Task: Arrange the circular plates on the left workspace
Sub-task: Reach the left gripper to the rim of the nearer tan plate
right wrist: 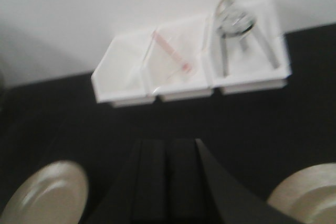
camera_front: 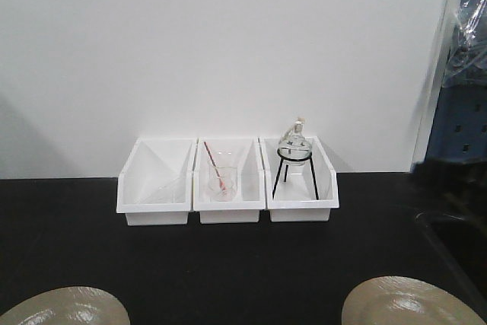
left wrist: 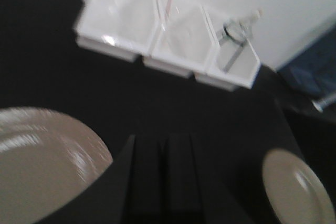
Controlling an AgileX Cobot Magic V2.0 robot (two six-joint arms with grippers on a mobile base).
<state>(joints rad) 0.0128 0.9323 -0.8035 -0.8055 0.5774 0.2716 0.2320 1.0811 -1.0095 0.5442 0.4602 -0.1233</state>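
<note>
Left claw (left wrist: 165, 142) and right claw (right wrist: 168, 145) hover, jaws together, above the benchtop (camera_front: 228, 264).

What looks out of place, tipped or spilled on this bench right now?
Nothing stands out. The three white bins sit in a straight row, the beaker and flask are upright, and the left plate and right plate lie flat on the black bench. No spill shows.

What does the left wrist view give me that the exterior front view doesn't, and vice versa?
Only left wrist: the left gripper, its dark fingers pressed together, and nearly all of the right round tan plate. Only front: bin contents in focus, such as a clear glass beaker and a black wire tripod. Both: the left round tan plate, three white plastic bins, the matte black benchtop.
</note>
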